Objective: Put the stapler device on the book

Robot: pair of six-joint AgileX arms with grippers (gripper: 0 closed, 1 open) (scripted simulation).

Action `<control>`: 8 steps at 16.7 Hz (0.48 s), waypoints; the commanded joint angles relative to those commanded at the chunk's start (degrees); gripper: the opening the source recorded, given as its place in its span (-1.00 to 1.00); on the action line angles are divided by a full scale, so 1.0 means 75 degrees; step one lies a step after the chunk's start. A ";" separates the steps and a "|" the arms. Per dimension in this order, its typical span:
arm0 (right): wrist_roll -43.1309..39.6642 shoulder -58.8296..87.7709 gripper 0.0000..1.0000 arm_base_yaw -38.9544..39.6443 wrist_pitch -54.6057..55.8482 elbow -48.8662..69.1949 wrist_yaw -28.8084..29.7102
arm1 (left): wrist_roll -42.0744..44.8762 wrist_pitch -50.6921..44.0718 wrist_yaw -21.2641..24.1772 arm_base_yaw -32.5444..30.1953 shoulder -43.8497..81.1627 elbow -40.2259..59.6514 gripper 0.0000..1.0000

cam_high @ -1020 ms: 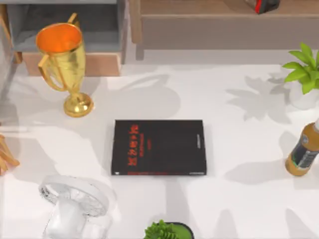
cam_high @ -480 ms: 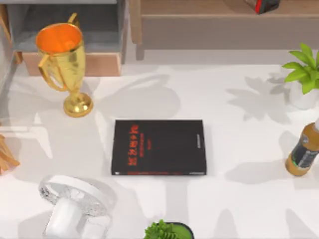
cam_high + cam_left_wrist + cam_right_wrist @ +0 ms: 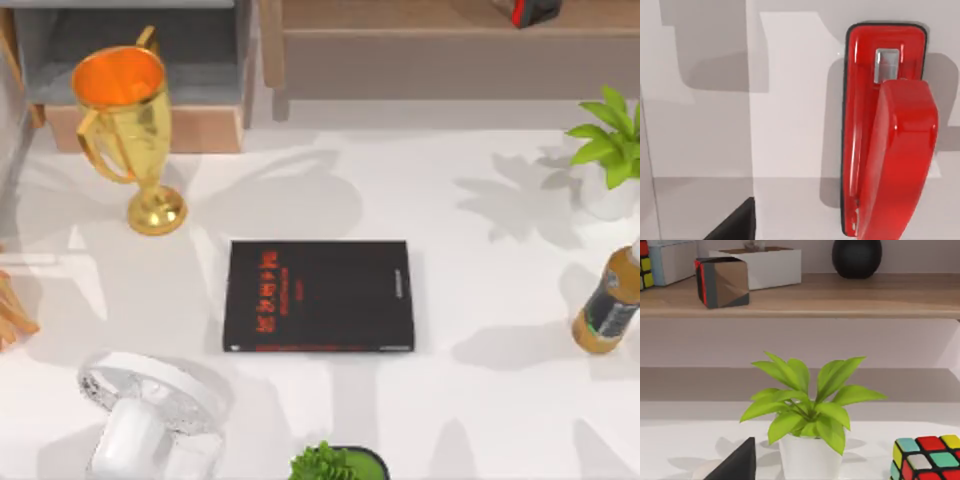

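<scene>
Overhead camera downward; left wrist close above table [image 3: 790, 125]

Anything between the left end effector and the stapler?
Nothing visible. In the left wrist view the red stapler lies alone on the white table, its top uncovered. The book has a bare cover.

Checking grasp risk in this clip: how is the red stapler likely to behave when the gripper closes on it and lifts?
The stapler device looks glossy, with strong highlights, so it may be slippery between pads. Its rounded top arm sits raised above the flat base, so squeezing from above could probably press it down; gripping the long sides seems safer. It looks rigid, lies flat on the table, and seems unlikely to roll.
</scene>
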 joint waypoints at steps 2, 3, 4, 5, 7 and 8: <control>0.0000 0.0000 1.00 0.0000 0.0000 0.0000 0.0000 | -0.0028 0.0029 -0.0017 -0.0007 -0.0372 -0.0420 1.00; 0.0000 0.0000 1.00 0.0000 0.0000 0.0000 0.0000 | -0.0051 0.0088 -0.0027 -0.0029 -0.0630 -0.0737 1.00; 0.0000 0.0000 1.00 0.0000 0.0000 0.0000 0.0000 | -0.0077 0.0188 -0.0037 -0.0061 -0.0907 -0.1105 1.00; 0.0000 0.0000 1.00 0.0000 0.0000 0.0000 0.0000 | -0.0102 0.0317 -0.0044 -0.0089 -0.1180 -0.1487 1.00; 0.0000 0.0000 1.00 0.0000 0.0000 0.0000 0.0000 | -0.0122 0.0653 -0.0044 -0.0087 -0.1577 -0.2185 1.00; 0.0000 0.0000 1.00 0.0000 0.0000 0.0000 0.0000 | -0.0106 0.0861 -0.0045 -0.0057 -0.1671 -0.2457 1.00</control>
